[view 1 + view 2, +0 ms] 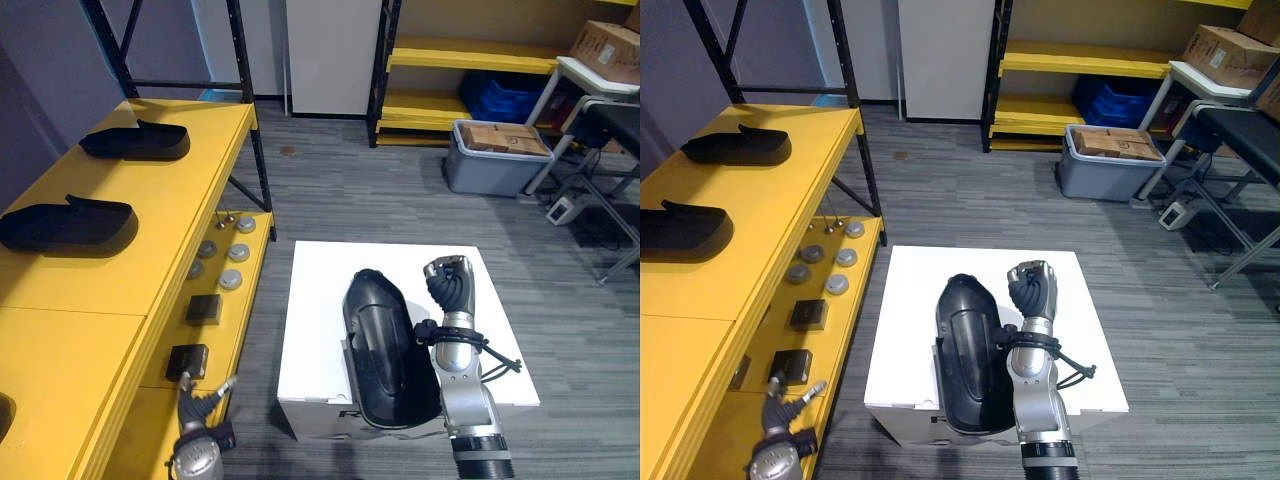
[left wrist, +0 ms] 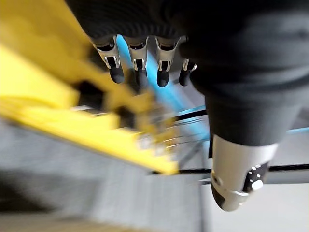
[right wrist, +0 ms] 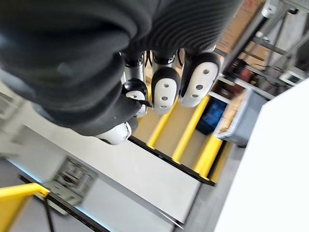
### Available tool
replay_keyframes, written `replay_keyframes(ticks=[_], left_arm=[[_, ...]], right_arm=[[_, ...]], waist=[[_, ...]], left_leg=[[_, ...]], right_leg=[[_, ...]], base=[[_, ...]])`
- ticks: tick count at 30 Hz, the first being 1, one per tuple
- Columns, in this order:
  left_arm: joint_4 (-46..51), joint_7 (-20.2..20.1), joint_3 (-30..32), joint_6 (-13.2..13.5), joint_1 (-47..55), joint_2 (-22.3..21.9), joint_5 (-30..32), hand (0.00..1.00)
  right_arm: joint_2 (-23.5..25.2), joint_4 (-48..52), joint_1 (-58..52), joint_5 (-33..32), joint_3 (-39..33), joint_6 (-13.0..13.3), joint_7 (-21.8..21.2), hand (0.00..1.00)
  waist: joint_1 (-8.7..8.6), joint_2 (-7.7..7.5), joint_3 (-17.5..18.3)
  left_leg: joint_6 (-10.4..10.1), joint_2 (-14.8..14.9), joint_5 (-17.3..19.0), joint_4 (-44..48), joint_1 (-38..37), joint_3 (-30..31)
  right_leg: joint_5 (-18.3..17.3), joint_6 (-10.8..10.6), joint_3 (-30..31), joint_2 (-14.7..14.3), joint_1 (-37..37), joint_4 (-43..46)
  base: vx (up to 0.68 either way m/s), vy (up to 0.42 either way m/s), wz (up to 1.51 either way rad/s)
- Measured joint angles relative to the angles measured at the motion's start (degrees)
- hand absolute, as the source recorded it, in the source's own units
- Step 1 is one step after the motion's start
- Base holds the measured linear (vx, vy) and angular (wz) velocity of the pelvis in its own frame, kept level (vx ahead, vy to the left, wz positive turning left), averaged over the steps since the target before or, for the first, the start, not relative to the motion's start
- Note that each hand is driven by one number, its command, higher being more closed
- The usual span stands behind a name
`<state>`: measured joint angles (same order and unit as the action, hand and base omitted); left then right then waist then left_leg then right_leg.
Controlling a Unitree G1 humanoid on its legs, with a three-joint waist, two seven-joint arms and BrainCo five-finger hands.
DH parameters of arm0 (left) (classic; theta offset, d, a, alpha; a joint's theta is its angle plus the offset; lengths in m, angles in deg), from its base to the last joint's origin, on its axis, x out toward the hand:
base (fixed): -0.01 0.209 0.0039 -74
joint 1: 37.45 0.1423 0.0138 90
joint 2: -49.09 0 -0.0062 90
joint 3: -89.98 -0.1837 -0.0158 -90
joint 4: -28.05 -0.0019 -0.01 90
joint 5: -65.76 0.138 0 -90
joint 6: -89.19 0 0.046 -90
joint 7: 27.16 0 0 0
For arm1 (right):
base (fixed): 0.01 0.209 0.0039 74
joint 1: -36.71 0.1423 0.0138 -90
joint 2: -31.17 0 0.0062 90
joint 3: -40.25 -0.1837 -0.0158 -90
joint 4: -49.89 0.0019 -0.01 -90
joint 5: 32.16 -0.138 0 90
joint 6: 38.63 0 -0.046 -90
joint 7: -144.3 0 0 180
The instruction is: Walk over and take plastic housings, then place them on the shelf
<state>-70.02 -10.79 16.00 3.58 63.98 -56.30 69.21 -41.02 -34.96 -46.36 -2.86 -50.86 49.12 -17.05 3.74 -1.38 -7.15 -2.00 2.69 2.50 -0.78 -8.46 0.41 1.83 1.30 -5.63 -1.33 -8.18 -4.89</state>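
Four black plastic housings are in sight. One housing (image 1: pixel 378 340) lies lengthwise on the white box (image 1: pixel 320 300) in front of the robot, with its near end reaching the box's front edge. The other three, a far housing (image 1: pixel 135 142), a near housing (image 1: pixel 68 226) and one barely in view, rest well apart on the top of the yellow shelf (image 1: pixel 180 190) at the left. The right hand (image 1: pixel 449 283) hangs over the white box just beside the right side of the housing, and its forearm runs along that side. Its fingers are curled into a fist with the thumb tucked in, and it has hold of nothing; whether the arm touches the housing cannot be told. The left hand (image 1: pixel 203 398) sits low beside the shelf's lower ledge, its fingers (image 2: pixel 116 72) loosely extended and empty. On that ledge lie five round silver discs (image 1: pixel 238 252) and at least three dark square blocks (image 1: pixel 203 308), one block close to the left hand. Farther back on the carpet stands one grey tote (image 1: pixel 480 175) with a cardboard box (image 1: pixel 505 138) in it.
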Motion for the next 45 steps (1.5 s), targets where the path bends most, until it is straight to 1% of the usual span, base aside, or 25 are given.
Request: replay_keyframes(ticks=[1,2,6,10,15,20,23,26,29,34,39,43,44,45], left_arm=[[1.3,0.1,0.3,0.6,-0.3,0.0,0.0,0.00],[1.8,0.2,0.5,0.9,-0.6,0.0,0.0,0.00],[2.2,0.2,0.5,0.9,-0.5,-0.5,0.0,0.00],[2.2,0.2,0.5,0.9,-0.5,-1.6,0.0,0.00],[0.5,0.2,0.5,0.8,-0.2,-2.3,0.1,0.00],[-7.2,-0.7,0.4,-0.1,1.0,-2.4,0.1,0.00],[-13.1,-1.0,0.4,-0.7,2.1,-2.5,0.2,0.00],[-17.7,-1.8,-1.2,-1.1,3.4,-2.0,0.2,0.00],[-22.0,-3.0,-2.4,-1.2,4.1,-1.9,0.3,0.00],[-26.9,-3.3,-4.1,-1.3,4.1,-1.6,0.3,0.00],[-28.6,-4.1,-4.5,-1.4,4.1,-1.2,0.3,0.00],[-29.2,-4.4,-5.8,-1.4,4.0,-0.7,0.3,0.00],[-29.2,-4.5,-6.2,-1.4,4.0,-0.7,0.2,0.00],[-29.4,-4.6,-6.4,-1.5,4.1,-0.7,0.2,0.00]], right_arm=[[0.1,0.2,0.0,-0.7,0.0,0.1,0.0,1.00],[0.1,0.2,0.0,-0.7,0.0,0.1,-0.1,0.00],[0.2,0.2,0.0,-0.7,0.0,0.1,-1.1,0.00],[0.2,0.2,-0.4,-0.7,0.1,0.1,-3.0,0.00],[0.2,0.2,-3.3,-0.7,0.3,0.1,-4.4,0.00],[0.2,0.2,-8.2,-0.4,1.3,0.4,-5.8,0.00],[0.2,0.2,-11.5,2.2,1.4,0.6,-6.5,0.00],[-0.4,-0.5,-13.8,5.4,1.8,0.7,-6.6,0.00],[-1.1,-5.6,-14.2,8.3,2.3,0.7,-6.7,0.00],[-1.4,-12.4,-14.4,8.6,2.2,0.6,-6.9,0.00],[-1.4,-15.7,-14.1,11.9,1.9,-0.5,-7.0,0.00],[-1.2,-17.7,-12.7,12.9,1.1,-1.1,-6.6,0.00],[-1.2,-18.3,-12.2,13.1,1.0,-1.3,-6.5,1.00],[-0.8,-19.4,-11.1,13.3,0.7,-1.5,-6.5,1.00]], waist=[[-0.01,0.01,0.0],[-0.05,0.01,0.0],[-0.12,0.02,0.1],[-0.10,0.02,0.1],[-0.10,0.05,0.8],[-0.19,0.01,1.4],[-0.20,-0.02,1.5],[-0.21,-0.03,1.7],[-0.31,0.02,1.9],[-0.28,0.15,2.0],[-0.27,0.22,2.0],[-0.33,0.19,2.1],[-0.83,0.19,2.1],[-1.23,0.20,2.1]], left_leg=[[0.0,0.0,0.0,0.0,0.0,0.0],[0.0,0.0,0.0,0.1,0.0,0.0],[0.0,0.0,0.0,0.1,0.0,0.0],[0.0,0.0,0.0,0.1,0.0,0.0],[0.0,0.0,0.0,0.1,0.1,-0.1],[0.1,0.0,0.1,0.1,0.2,-0.1],[0.1,0.0,0.1,0.1,0.3,-0.1],[0.1,0.0,0.1,0.0,0.5,-0.1],[0.1,0.1,0.1,-0.1,0.5,-0.1],[0.1,0.1,0.1,-0.3,0.6,-0.1],[0.0,0.0,0.0,-0.5,0.5,0.0],[0.0,-0.1,-0.2,-0.5,0.5,0.8],[0.0,-0.2,-0.4,-0.7,0.5,1.3],[0.0,-0.2,-0.7,-0.9,0.5,1.3]], right_leg=[[0.0,0.0,0.0,0.0,0.0,0.0],[0.0,0.0,-0.1,0.0,0.0,0.0],[0.0,0.0,-0.1,0.0,0.0,0.0],[0.0,0.0,-0.1,0.0,0.0,0.0],[0.0,0.0,-0.1,0.0,0.1,0.0],[0.0,0.0,-0.1,0.0,0.2,0.0],[0.0,0.0,-0.1,0.0,0.3,-0.1],[0.1,0.0,-0.1,-0.1,0.5,0.0],[0.1,0.0,-0.1,-0.1,0.6,0.0],[0.1,0.0,-0.2,-0.1,0.7,0.0],[0.1,0.0,-0.3,0.0,0.7,0.0],[0.1,0.0,-1.0,0.1,0.4,0.0],[0.1,0.0,-1.4,0.2,0.3,0.0],[0.1,0.0,-1.6,0.2,0.3,0.0]], base=[[0.00,0.000,0.00],[0.00,0.000,0.00],[0.00,0.000,0.00],[0.00,0.000,0.00],[0.00,0.000,0.00],[0.00,0.000,0.00],[0.00,0.000,0.00],[0.00,0.000,0.00],[0.00,0.000,0.00],[0.00,0.000,0.00],[0.00,0.000,0.00],[0.00,0.000,0.08],[-0.02,0.009,0.19],[-0.04,0.018,0.12]])
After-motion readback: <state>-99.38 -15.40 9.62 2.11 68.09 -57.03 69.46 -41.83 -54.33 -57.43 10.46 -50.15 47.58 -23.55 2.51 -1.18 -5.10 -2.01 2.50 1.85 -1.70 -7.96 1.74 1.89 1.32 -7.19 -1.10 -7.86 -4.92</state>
